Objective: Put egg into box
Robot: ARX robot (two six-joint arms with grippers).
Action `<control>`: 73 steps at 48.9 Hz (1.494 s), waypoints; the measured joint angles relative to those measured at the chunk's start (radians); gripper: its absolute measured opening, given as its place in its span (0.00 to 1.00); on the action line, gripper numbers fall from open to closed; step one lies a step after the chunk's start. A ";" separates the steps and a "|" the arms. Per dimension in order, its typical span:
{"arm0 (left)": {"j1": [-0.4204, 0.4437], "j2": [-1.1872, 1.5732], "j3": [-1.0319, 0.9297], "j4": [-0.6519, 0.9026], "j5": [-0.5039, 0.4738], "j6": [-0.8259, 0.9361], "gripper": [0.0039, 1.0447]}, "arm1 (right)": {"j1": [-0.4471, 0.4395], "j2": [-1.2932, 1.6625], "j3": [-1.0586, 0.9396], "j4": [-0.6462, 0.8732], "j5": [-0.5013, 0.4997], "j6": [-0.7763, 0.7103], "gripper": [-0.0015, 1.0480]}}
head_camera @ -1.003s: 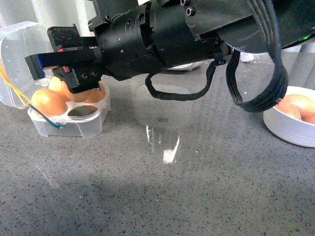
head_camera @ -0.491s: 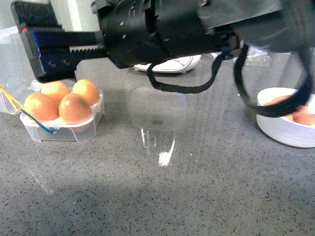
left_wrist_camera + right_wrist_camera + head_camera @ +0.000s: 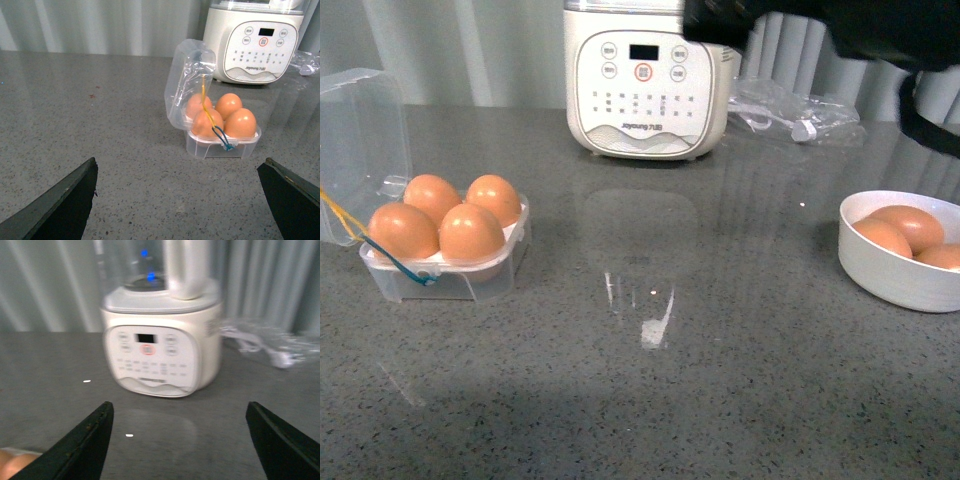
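The egg (image 3: 470, 232) is seated in the near-right cell of the box (image 3: 470, 285), vacant a second ago, so all four cells are filled, while the right gripper (image 3: 178, 405), since withdrawn from above it, and the left gripper (image 3: 180, 162) are held spread, empty.

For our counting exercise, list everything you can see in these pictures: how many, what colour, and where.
box: one, clear, lid open, left on the table
eggs in box: four, orange-brown, one in each hole
bowl: one, white, right on the table
eggs in bowl: three showing, orange-brown
cooker: one, white, back centre
bag: one, clear, back right beside the cooker
table: one, speckled grey
arm: one, black, top right of the front view
left tool: one, black, open, empty, facing the box
right tool: one, black, open, empty, facing the cooker
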 joint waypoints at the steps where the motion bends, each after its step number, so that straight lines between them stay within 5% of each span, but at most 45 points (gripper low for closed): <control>1: 0.000 0.000 0.000 0.000 -0.002 0.000 0.94 | -0.001 -0.013 -0.033 0.030 0.055 -0.022 0.74; 3: 0.000 0.000 0.000 0.000 -0.004 0.000 0.94 | -0.017 -0.059 -0.114 0.080 0.145 -0.062 0.66; 6: 0.000 0.000 0.000 0.000 -0.004 0.000 0.94 | -0.068 -0.134 -0.212 0.116 0.148 -0.091 0.54; 19: 0.000 0.000 0.000 0.000 -0.001 0.000 0.94 | -0.232 -0.381 -0.520 0.159 -0.009 -0.124 0.03; 50: 0.000 0.000 0.000 0.000 -0.001 0.000 0.94 | -0.409 -0.755 -0.753 0.019 -0.171 -0.122 0.03; 56: 0.000 0.000 0.000 0.000 -0.001 0.000 0.94 | -0.497 -0.850 -0.778 -0.048 -0.259 -0.122 0.03; 73: 0.000 0.000 0.000 0.000 -0.001 0.000 0.94 | -0.508 -1.036 -0.824 -0.173 -0.264 -0.122 0.03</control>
